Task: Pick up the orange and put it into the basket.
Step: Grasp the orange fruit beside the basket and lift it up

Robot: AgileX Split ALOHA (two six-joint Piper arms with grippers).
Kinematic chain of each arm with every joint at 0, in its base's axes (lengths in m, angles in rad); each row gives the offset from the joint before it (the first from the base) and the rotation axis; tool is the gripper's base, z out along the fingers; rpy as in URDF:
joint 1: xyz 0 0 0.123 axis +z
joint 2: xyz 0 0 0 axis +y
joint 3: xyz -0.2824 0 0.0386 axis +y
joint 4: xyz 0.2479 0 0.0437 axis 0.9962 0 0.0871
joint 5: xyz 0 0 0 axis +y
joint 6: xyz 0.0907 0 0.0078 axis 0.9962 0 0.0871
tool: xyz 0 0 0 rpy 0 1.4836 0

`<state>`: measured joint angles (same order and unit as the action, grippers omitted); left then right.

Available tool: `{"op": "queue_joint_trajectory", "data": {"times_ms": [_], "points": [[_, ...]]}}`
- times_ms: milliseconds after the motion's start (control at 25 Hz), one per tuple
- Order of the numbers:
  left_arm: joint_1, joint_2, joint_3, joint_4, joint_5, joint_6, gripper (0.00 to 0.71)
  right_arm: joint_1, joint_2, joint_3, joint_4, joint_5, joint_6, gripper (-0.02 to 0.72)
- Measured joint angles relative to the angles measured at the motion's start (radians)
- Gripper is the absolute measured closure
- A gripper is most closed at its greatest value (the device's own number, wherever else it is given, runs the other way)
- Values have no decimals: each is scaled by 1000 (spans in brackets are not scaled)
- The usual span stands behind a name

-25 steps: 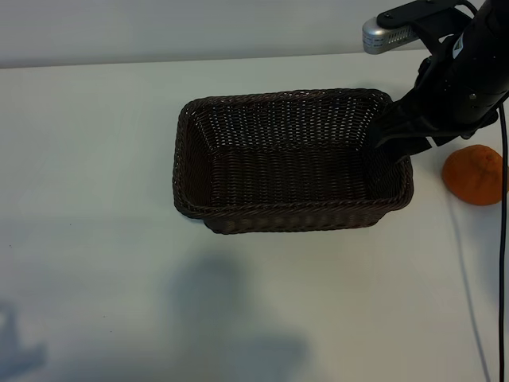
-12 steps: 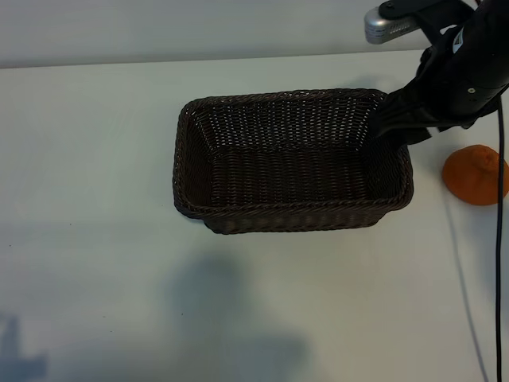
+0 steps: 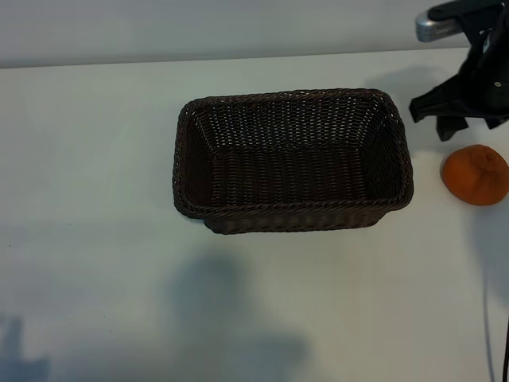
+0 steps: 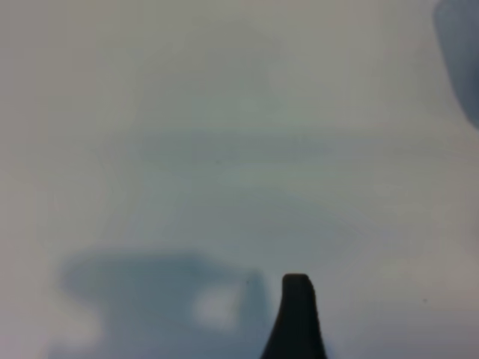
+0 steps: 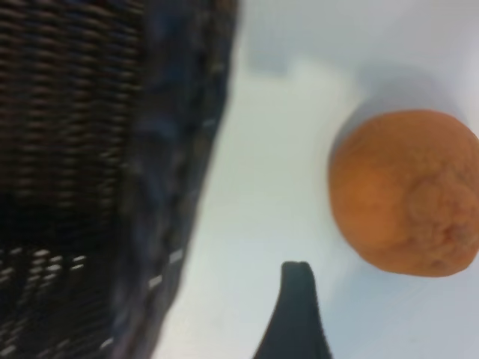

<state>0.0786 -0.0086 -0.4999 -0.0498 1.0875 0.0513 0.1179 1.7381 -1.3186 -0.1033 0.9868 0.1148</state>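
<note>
Orange, matte and dimpled, the orange (image 3: 475,175) sits on the white counter (image 3: 95,159) close to its right edge, just beside the basket's short right end and outside it. Its skin is slightly lumpy, with a puckered knob showing in the right wrist view (image 5: 404,193). It is far smaller than the basket (image 3: 293,211), a dark brown woven wicker rectangle with a braided rim, standing empty at mid-counter.

The right gripper (image 3: 457,119) hangs above the counter just behind the fruit, jaws spread wide and holding nothing. The step in hand appears to be the approach to the grasp. To do it well, the jaws should be centred over the fruit so that one finger passes on each side, then lowered until the pads meet its widest girth. A round fruit is likely to roll if nudged off-centre.

The left gripper (image 4: 296,318), also wide open and empty, is parked over bare counter.
</note>
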Motion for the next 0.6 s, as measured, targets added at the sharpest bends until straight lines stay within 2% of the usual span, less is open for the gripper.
{"op": "queue_joint_trajectory", "data": {"times_ms": [320, 440, 600], "points": [[-154, 0, 0, 0, 0, 0, 117, -92, 79, 0, 1, -32, 1, 144], [-182, 0, 0, 0, 0, 0, 118, -115, 92, 0, 5, -47, 1, 144], [-187, 0, 0, 0, 0, 0, 118, -130, 103, 0, 7, -56, 1, 144]]}}
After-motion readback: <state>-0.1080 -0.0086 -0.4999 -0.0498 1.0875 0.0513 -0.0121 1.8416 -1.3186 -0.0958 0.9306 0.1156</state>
